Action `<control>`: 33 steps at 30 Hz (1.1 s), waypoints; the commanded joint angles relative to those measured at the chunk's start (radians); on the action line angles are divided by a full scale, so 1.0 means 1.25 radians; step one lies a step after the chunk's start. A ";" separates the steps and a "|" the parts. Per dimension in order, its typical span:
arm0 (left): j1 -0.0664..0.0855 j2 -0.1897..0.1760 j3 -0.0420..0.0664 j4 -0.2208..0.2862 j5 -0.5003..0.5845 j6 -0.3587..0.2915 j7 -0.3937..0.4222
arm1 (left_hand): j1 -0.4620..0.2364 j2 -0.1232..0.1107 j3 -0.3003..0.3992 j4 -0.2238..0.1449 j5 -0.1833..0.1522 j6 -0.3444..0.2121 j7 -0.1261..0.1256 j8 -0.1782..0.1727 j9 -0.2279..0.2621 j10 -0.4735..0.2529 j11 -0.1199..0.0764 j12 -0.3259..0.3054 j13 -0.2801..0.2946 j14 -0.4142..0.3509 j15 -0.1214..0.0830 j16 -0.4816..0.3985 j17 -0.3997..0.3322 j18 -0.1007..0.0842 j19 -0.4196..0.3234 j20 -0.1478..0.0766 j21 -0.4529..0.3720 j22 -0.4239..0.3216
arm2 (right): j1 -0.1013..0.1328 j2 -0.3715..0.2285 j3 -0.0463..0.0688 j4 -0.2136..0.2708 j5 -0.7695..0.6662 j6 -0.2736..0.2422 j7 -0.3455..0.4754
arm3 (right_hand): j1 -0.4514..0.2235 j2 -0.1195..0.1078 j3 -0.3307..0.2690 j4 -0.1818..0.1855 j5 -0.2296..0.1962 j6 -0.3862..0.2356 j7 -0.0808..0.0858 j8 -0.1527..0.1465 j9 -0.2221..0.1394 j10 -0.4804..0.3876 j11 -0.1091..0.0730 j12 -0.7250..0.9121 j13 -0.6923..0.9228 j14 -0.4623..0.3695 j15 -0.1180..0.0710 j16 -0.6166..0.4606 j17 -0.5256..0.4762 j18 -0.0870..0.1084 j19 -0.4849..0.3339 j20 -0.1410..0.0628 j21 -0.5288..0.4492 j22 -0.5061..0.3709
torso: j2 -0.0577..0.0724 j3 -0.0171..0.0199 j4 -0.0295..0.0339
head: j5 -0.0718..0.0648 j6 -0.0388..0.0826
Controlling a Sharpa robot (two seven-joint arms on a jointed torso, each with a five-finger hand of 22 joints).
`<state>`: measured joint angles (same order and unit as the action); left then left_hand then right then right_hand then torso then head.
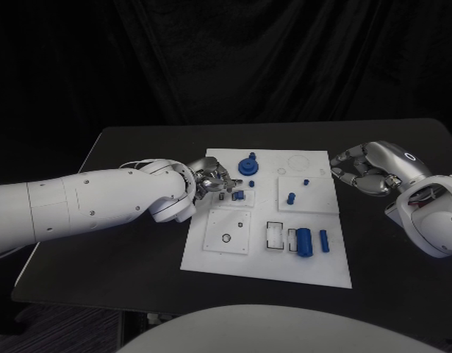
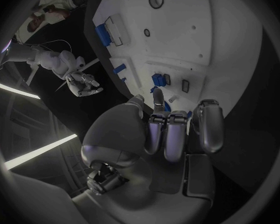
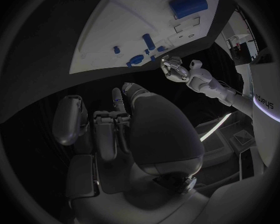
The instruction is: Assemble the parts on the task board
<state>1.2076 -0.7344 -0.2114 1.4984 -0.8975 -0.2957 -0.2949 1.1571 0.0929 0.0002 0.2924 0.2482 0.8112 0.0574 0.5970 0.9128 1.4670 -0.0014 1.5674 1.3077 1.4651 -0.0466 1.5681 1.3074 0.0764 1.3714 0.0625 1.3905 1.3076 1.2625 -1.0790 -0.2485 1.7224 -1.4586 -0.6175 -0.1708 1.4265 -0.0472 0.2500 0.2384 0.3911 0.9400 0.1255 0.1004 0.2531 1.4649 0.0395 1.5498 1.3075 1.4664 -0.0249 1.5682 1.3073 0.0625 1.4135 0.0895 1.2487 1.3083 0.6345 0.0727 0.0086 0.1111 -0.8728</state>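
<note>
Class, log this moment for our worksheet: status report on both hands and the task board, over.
Left hand over the task board at its left edge, fingers curled, grasp unclear. Right hand off the board's right edge, curled, holding nothing. Blue parts on the board. Nothing blocking.

black table (image 1: 130,147), white task board (image 1: 289,257) on it

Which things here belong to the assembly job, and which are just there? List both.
Job:
task board
blue gear-like part
blue cylinder
small blue peg
left hand, over the board's left edge
right hand, off the board

Just there:
black table
</note>
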 commanded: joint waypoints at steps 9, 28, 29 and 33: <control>0.002 0.034 0.001 -0.036 -0.009 0.116 -0.063 | -0.055 0.022 -0.044 -0.001 -0.050 0.014 0.014 -0.104 -0.056 0.083 0.005 0.003 0.210 0.085 0.001 0.002 0.211 -0.007 0.002 0.004 -0.010 0.059 | -0.002 -0.001 0.000 0.002 -0.002 0.003 -0.014 | 0.004 0.007 0.004 0.001 0.005 0.003 0.003 -0.002 -0.001 0.065 0.006 -0.005 0.181 0.081 0.005 -0.001 0.206 0.011 -0.003 0.000 -0.003 0.120 | 0.001 0.0004 -0.0007 | 0.000 0.000; 0.002 0.045 0.001 -0.049 -0.009 0.105 -0.045 | -0.034 0.029 -0.060 -0.004 -0.041 0.074 0.005 -0.125 -0.059 0.083 0.000 0.003 0.210 0.085 -0.001 0.002 0.211 -0.007 0.007 0.004 -0.012 0.067 | -0.002 -0.004 0.000 0.004 -0.002 0.004 -0.015 | 0.003 0.007 0.005 0.000 0.006 0.004 0.003 -0.002 -0.001 0.064 0.006 -0.005 0.181 0.082 0.005 -0.001 0.207 0.011 -0.003 0.000 -0.003 0.120 | 0.002 -0.0001 -0.0003 | -0.002 0.000; 0.002 0.044 0.001 -0.048 -0.009 0.102 -0.044 | -0.032 0.029 -0.062 -0.003 -0.041 0.075 0.003 -0.116 -0.047 0.083 -0.002 0.003 0.210 0.085 -0.003 0.002 0.211 -0.007 0.008 0.002 -0.012 0.068 | -0.002 -0.004 0.000 0.004 -0.002 0.004 -0.015 | 0.003 0.007 0.005 0.000 0.006 0.004 0.003 -0.002 -0.001 0.064 0.006 -0.005 0.181 0.082 0.005 -0.001 0.207 0.011 -0.003 0.000 -0.003 0.120 | 0.002 -0.0001 -0.0002 | -0.002 0.000; 0.002 0.039 0.001 -0.045 -0.009 0.090 -0.041 | -0.026 0.034 -0.079 -0.003 -0.041 0.045 -0.013 -0.007 0.103 0.083 -0.015 0.003 0.210 0.085 -0.015 0.002 0.211 -0.008 0.013 -0.011 -0.014 0.076 | -0.002 -0.004 0.000 0.004 -0.002 0.004 -0.015 | 0.003 0.007 0.005 0.000 0.006 0.004 0.003 -0.002 -0.001 0.064 0.006 -0.005 0.181 0.082 0.005 -0.001 0.207 0.011 -0.003 0.000 -0.003 0.120 | 0.002 -0.0001 -0.0004 | -0.003 0.000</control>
<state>1.2092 -0.6844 -0.2114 1.4387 -0.9093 -0.1647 -0.3664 1.1178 0.1340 -0.0943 0.2886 0.1926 0.8781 0.0434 0.5624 1.0044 1.4672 -0.0136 1.5673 1.3077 1.4674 -0.0596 1.5681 1.3074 0.0764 1.3856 0.0552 1.3767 1.3074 1.2624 -1.0821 -0.2485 1.7247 -1.4581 -0.6156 -0.1729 1.4265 -0.0472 0.2500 0.2384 0.3947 0.9400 0.1255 0.1005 0.2532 1.4649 0.0395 1.5498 1.3073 1.4664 -0.0249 1.5682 1.3073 0.0625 1.4135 0.0895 1.2488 1.3083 0.6370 0.0725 0.0082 0.1076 -0.8728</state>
